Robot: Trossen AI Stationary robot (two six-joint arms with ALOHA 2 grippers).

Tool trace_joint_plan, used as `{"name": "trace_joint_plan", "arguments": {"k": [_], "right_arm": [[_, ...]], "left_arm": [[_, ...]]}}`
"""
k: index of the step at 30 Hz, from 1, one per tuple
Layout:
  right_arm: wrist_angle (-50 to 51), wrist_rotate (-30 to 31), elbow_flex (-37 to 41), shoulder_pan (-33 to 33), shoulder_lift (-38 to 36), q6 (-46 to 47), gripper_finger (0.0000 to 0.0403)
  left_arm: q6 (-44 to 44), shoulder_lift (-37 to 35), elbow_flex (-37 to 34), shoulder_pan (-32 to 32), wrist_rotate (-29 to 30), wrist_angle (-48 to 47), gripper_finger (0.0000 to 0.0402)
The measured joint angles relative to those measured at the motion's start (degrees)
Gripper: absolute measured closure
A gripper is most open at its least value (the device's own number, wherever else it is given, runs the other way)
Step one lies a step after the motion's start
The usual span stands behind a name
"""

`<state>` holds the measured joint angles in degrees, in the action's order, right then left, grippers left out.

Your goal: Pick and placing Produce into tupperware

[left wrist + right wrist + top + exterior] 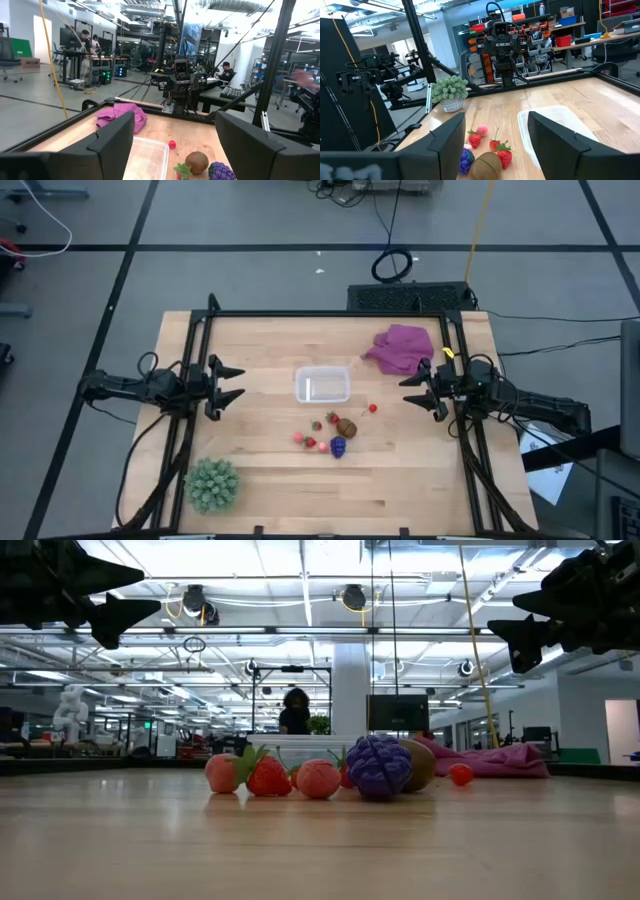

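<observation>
**Tiny fruit, tight cluster: easy to fumble**

Left tool (234,383) hovers at the tabletop's (260,480) left edge, fingers apart and empty. The container (322,385) sits mid-table, the fruit (330,435) bunched just in front of it. These pieces could roll or scatter if nudged. Right tool (412,390) waits opposite, also spread and empty, well apart from everything.
</observation>
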<state>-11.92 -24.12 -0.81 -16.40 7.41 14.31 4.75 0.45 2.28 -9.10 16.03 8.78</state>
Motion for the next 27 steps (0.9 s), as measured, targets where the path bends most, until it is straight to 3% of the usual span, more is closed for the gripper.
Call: {"name": "trace_joint_plan", "arguments": {"k": [22, 25, 27], "right_arm": [[-1.3, 0.2, 0.0, 0.0, 0.0, -0.3, 0.0195], [-5.3, 0.2, 0.0, 0.0, 0.0, 3.3, 0.0195], [-7.8, 0.2, 0.0, 0.0, 0.0, 10.3, 0.0195]], "left_arm": [[0.0, 0.0, 0.0, 0.0, 0.0, 0.0, 0.0121], [0.0, 0.0, 0.0, 0.0, 0.0, 0.0, 0.0121], [0.0, 0.0, 0.0, 0.0, 0.0, 0.0, 0.0121]]}}
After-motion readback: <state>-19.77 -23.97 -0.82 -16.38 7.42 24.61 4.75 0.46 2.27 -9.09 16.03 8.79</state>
